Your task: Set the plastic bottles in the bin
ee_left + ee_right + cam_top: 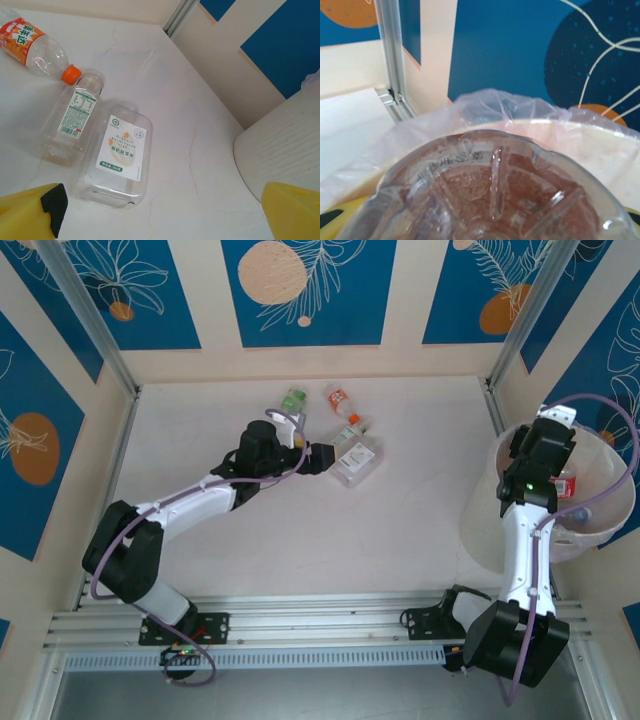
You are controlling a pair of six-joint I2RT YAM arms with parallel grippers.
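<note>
held bottle [490, 200]: clear ribbed base right against the lens, poised over the bin's rim, probably so it drops straight in.
right claw [545, 445]: letting go of the held bottle.
bin [600, 540]: at the right edge of the surface [400, 530], with a red-labelled bottle [567, 485] lying inside.
loose bottles: white-label bottle [120, 160], green-label bottle [70, 120] and orange-label bottle [30, 45] lie flat mid-surface, well apart from the bin.
left claw [160, 212]: fingers wide apart and empty, aimed at the white-label bottle, seemingly lined up to pick it.
</note>
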